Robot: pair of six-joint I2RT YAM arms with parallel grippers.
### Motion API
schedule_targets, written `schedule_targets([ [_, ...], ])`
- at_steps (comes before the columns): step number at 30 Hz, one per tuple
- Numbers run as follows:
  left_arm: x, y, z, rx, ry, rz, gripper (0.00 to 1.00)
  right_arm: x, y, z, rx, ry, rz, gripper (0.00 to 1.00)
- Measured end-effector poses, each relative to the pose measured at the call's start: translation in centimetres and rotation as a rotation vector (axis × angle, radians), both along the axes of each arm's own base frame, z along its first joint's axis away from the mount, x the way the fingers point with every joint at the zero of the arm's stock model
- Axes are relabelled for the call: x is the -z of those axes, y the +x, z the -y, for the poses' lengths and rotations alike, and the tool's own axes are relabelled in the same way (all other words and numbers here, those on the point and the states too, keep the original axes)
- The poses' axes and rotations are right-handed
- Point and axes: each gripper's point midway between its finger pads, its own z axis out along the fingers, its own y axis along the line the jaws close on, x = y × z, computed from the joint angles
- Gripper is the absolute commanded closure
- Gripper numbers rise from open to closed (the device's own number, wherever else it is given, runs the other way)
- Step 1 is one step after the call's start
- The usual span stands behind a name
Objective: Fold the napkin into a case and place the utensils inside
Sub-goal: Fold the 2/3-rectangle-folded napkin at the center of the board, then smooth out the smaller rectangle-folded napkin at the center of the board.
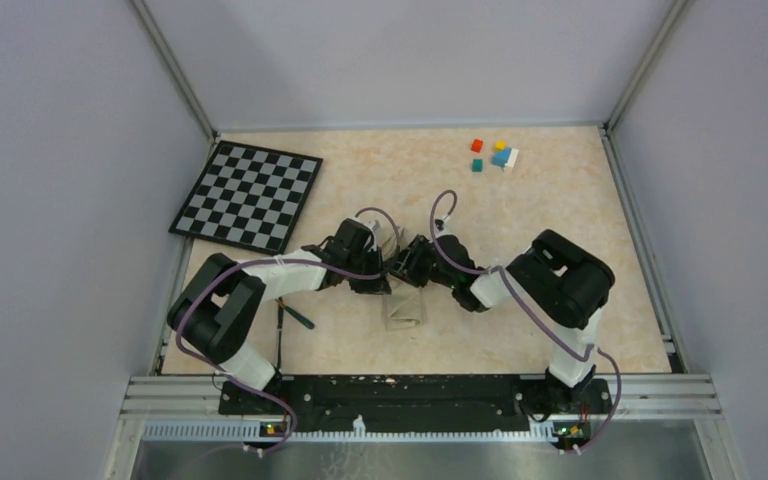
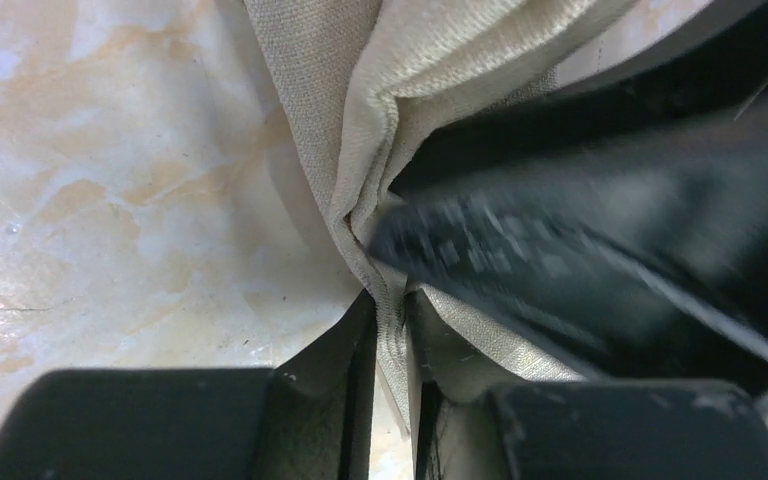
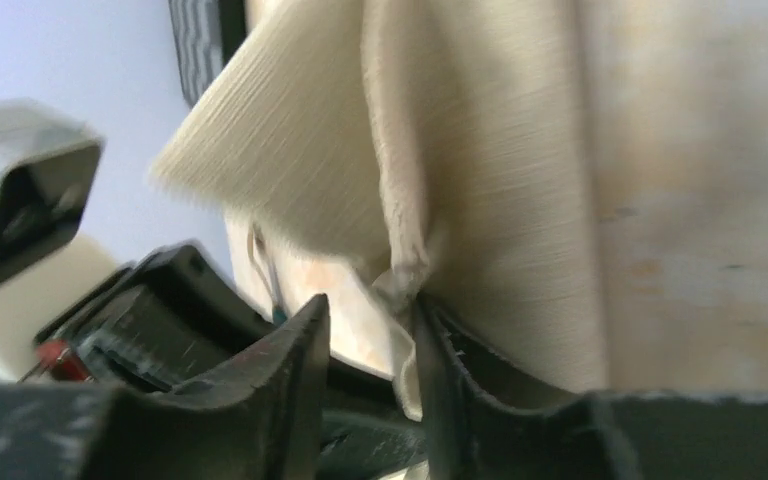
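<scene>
1. Beige napkin [image 1: 405,308], gathered into a narrow, layered bunch, sits mid-surface between the two arms. Its upper edge is lifted and its lower part trails onto the mottled peach surface [image 1: 560,220].
2. Left end effector [image 2: 390,318] is pressed almost together, pinching a hemmed fold of the napkin between its fingers.
3. Right end effector [image 3: 370,308] stands spread. A napkin edge hangs in the gap and lies against one finger, and the other finger is clear of the cloth.
4. Both end effectors meet nose to nose over the napkin's raised edge, and the right one shows as a dark blur in the left wrist view.
5. Utensils [image 1: 298,319] lie on the surface beside the left arm, well apart from the napkin. They are slim dark sticks, one with a teal handle.
6. Checkerboard [image 1: 247,195] lies flat at the far left of the surface.
7. Coloured cubes [image 1: 495,155] cluster at the far right, well apart from everything else.
</scene>
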Motion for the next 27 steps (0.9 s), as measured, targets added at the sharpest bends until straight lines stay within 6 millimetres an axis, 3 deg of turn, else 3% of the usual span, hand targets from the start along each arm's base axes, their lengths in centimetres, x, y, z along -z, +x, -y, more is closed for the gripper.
schedule_targets([
  [3,0.1,0.1,0.0,-0.001,-0.007,0.007,0.81,-2.0,-0.6,-0.1,-0.097,-0.021,0.068,0.47],
  [7,0.1,0.0,0.1,-0.002,-0.027,0.008,0.82,-5.0,0.5,2.3,-0.142,-0.032,0.159,0.42],
  [10,0.0,-0.1,0.1,-0.006,-0.038,0.018,0.83,-5.4,1.6,4.1,-0.154,-0.057,0.192,0.41],
  [14,0.0,-0.2,0.1,-0.010,-0.050,0.031,0.85,-4.0,1.6,5.3,-0.192,-0.131,0.177,0.39],
  [18,0.0,-0.2,0.1,-0.014,-0.057,0.035,0.86,-4.6,2.1,4.6,-0.246,-0.161,0.196,0.40],
  [22,0.0,-0.2,0.1,-0.015,-0.061,0.038,0.87,-5.7,3.7,2.9,-0.269,-0.145,0.236,0.56],
  [27,0.0,-0.2,0.1,-0.017,-0.066,0.040,0.83,-4.3,4.7,0.8,-0.287,-0.122,0.202,0.58],
])
